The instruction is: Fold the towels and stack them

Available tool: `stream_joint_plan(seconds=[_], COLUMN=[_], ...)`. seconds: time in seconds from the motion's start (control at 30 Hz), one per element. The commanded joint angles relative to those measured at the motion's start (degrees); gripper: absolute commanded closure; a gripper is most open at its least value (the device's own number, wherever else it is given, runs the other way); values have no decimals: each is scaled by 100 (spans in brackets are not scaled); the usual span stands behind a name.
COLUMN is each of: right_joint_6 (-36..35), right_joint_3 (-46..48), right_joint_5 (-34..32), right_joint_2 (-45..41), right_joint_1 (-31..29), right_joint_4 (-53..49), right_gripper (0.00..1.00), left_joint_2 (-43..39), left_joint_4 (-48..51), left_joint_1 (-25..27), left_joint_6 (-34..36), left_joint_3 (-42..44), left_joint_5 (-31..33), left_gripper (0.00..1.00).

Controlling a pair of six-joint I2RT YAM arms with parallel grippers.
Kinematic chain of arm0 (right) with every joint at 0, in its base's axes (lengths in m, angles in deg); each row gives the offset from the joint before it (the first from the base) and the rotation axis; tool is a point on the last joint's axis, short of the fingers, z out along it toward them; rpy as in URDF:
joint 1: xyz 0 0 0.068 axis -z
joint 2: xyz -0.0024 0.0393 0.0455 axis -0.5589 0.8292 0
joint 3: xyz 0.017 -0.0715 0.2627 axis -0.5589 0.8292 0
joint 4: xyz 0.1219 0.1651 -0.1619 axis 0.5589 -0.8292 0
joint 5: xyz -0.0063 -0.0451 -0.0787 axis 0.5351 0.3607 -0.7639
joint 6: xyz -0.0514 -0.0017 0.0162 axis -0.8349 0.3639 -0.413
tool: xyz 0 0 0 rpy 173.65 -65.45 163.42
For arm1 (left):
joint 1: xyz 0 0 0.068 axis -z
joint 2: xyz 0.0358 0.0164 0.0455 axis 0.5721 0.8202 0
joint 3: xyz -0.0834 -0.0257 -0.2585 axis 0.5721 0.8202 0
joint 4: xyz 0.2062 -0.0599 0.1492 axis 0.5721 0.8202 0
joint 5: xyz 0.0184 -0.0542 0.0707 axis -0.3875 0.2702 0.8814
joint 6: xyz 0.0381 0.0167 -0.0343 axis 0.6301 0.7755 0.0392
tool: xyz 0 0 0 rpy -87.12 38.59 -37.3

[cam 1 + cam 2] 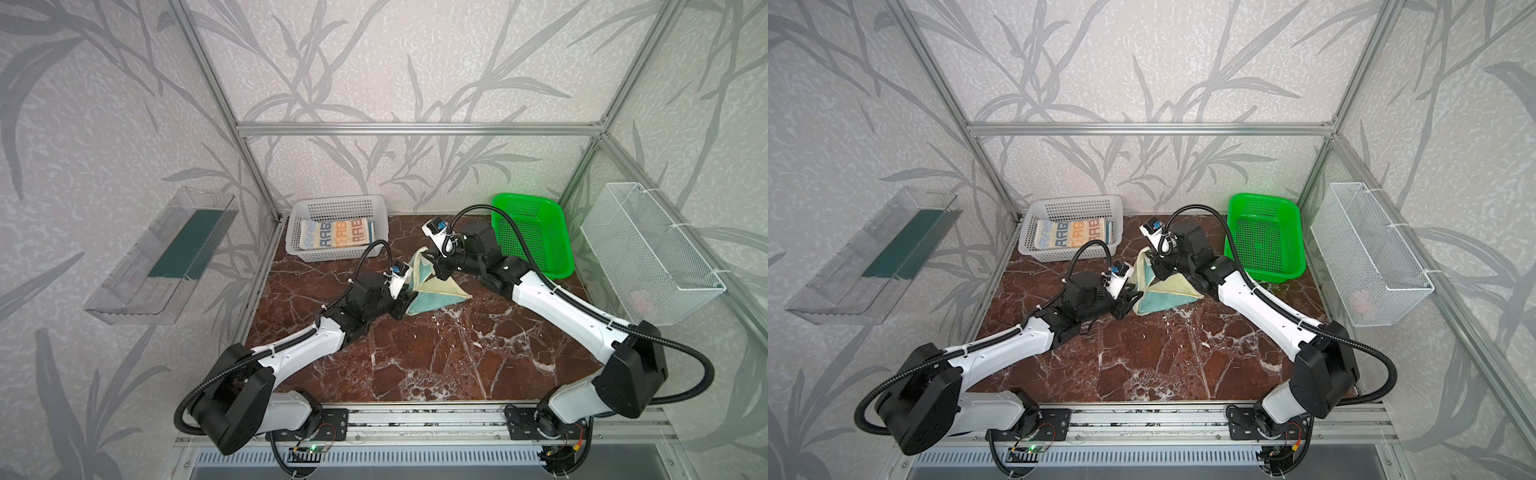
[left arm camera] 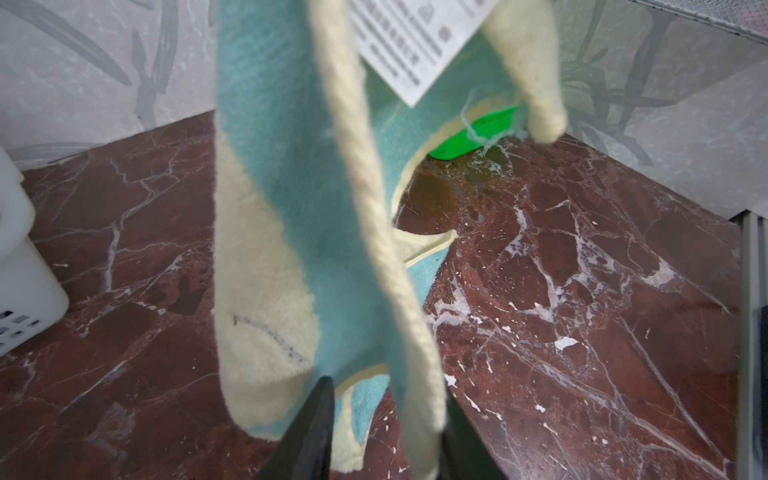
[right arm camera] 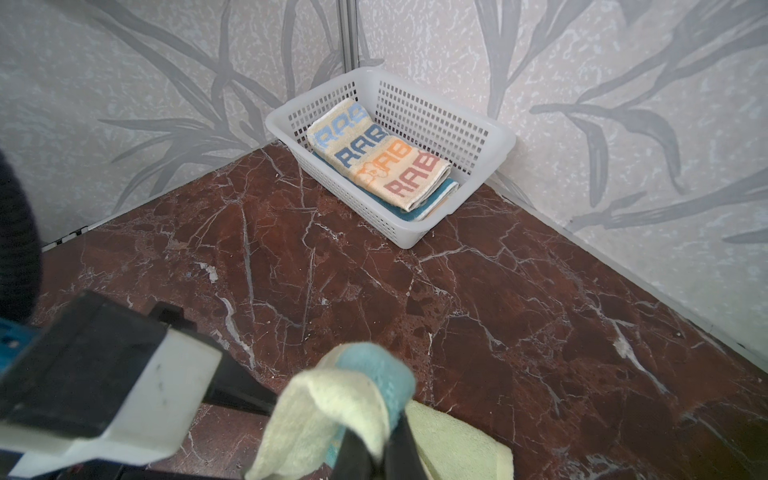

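A teal and pale yellow towel (image 1: 440,291) (image 1: 1169,291) hangs partly lifted over the marble table's middle, its lower part resting on the surface. My right gripper (image 1: 437,267) (image 3: 376,440) is shut on the towel's raised corner (image 3: 332,399). My left gripper (image 1: 409,300) (image 2: 388,390) sits at the towel's left side. Its jaws stand apart, with the cream hem (image 2: 374,216) hanging between them. A folded striped "RABBIT" towel (image 1: 332,239) (image 3: 378,158) lies in the white basket (image 1: 338,208) on top of a blue towel (image 3: 432,199), of which only an edge shows.
A green basket (image 1: 536,237) leans at the back right, close behind my right arm. A white wire basket (image 1: 648,253) hangs on the right wall. A clear tray (image 1: 162,257) is fixed to the left wall.
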Motion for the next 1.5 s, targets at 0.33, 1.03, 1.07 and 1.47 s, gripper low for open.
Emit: stream_joint_plan(seconds=[0.33,1.03,1.07,1.47], right_joint_6=[-187,-9,-29,-85], right_joint_3=[655,215,220,395], right_joint_5=[-188,-1334,-1403,-2109], right_joint_2=[571,2140,2109,1664], right_joint_1=[-19,212,256,659], right_joint_4=[-124,-1278,-1280,-1338], right_gripper=[97,52,50,47], left_joint_2=[-65,1848,1982,3205], left_joint_4=[1249,2767,2921,4390], left_joint_1=[3,-9,-6,-305], left_joint_6=[-21,-415,-394,-699], left_joint_3=[-363,-2097,-2276,-3763], left_joint_5=[1341,3163,3215,3524], left_gripper=[100,100,100,100])
